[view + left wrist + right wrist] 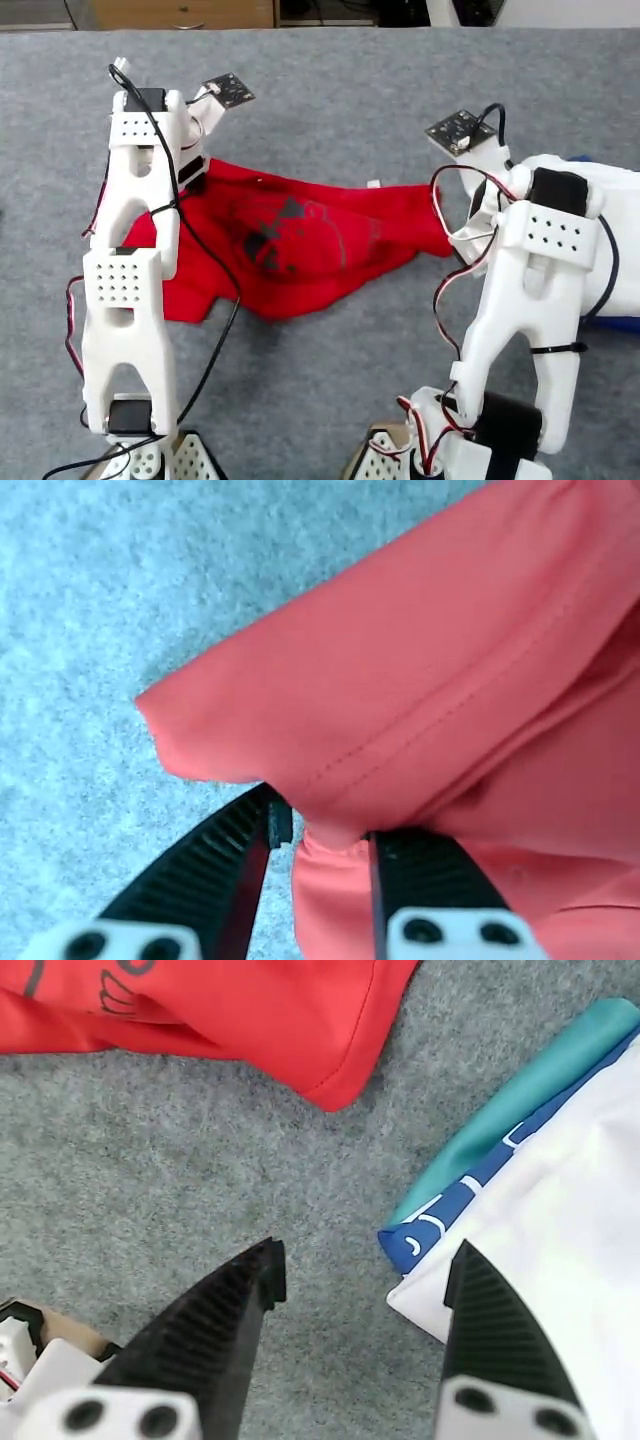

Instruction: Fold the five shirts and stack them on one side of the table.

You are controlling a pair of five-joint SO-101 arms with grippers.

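Step looks like flattening the red shirt [300,250], crumpled mid-frame on the tabletop [400,90]. Left end effector [325,830] pinches its hem at upper left. Right end effector [370,1270] is spread and empty, beside the folded stack [540,1190]. Next, probably: right grabs the nearby sleeve tip, then both pull taut.

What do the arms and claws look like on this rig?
Both the left arm and right arm are white printed links with grids of small holes, black servos at the joints, and loose red, black and white cables. Left claw and right claw have black ribbed fingers on white mounts with dark screw holes.
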